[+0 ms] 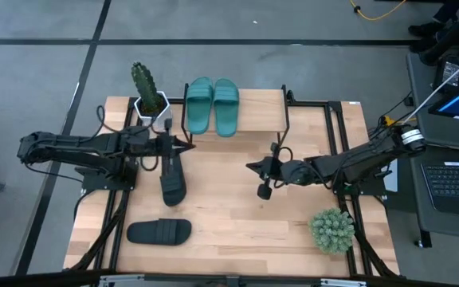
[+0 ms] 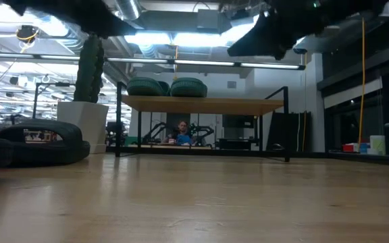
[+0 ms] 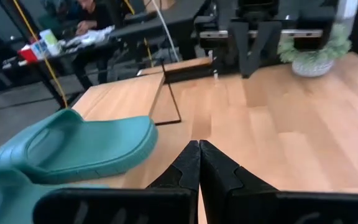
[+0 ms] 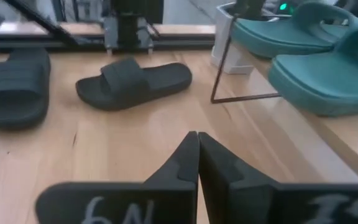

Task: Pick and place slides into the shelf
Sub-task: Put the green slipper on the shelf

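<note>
Two teal slides (image 1: 212, 105) lie side by side, soles down, on the left half of the shelf (image 1: 261, 112), which stands at the table's far edge. They also show in the low view (image 2: 167, 86). Two black slides rest soles down on the tabletop: one (image 1: 172, 180) just in front of the shelf's left end, the other (image 1: 159, 232) near the table's near-left corner. My left gripper (image 1: 191, 146) is shut and hovers at the shelf's front-left corner, beside the teal slides (image 3: 73, 149). My right gripper (image 1: 249, 167) is shut over the table's middle, pointing toward the black slides (image 4: 135, 81).
A cactus in a white pot (image 1: 146, 92) stands left of the shelf. A round green plant (image 1: 331, 229) sits at the near-right corner. A laptop (image 1: 457, 179) lies off the table's right side. Bare wood spreads in the middle (image 1: 229, 215). A person (image 2: 182, 131) sits far behind.
</note>
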Controlling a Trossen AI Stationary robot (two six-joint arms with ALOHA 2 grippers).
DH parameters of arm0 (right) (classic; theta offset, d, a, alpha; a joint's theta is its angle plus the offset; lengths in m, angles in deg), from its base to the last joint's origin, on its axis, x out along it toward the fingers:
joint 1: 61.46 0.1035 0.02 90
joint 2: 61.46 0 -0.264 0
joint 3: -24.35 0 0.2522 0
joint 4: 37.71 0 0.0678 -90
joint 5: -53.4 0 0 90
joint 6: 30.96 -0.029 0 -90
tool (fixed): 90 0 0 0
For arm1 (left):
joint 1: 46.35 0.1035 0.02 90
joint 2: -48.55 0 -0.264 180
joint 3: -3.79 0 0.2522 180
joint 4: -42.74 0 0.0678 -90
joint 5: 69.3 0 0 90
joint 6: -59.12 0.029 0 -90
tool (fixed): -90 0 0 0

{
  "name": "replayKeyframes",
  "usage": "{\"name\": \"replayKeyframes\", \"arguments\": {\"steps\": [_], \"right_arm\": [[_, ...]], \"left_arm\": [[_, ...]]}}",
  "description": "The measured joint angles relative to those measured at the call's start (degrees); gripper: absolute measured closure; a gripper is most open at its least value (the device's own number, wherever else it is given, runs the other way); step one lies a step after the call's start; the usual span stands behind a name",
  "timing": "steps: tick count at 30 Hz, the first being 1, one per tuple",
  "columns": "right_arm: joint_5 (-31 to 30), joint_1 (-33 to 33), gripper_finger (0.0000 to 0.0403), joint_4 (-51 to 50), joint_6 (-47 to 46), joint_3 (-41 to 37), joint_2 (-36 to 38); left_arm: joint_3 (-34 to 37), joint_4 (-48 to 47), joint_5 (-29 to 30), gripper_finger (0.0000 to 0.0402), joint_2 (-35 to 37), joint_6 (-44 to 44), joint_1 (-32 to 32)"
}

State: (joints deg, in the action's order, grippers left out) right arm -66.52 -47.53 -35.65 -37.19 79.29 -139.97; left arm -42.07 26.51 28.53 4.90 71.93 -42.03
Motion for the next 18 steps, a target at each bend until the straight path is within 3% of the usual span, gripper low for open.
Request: {"name": "replayKeyframes", "arguments": {"steps": [10,18], "right_arm": [[5.1,-0.1,0.0393,19.7,1.1,-11.6,0.4],[5.1,-1.8,0.0393,23.6,3.4,-13.4,0.3]], "left_arm": [[-14.7,-6.1,3.3,0.0401,-17.1,7.8,5.2],[-21.6,-6.1,8.8,0.0401,-27.9,13.5,9.2]]}}
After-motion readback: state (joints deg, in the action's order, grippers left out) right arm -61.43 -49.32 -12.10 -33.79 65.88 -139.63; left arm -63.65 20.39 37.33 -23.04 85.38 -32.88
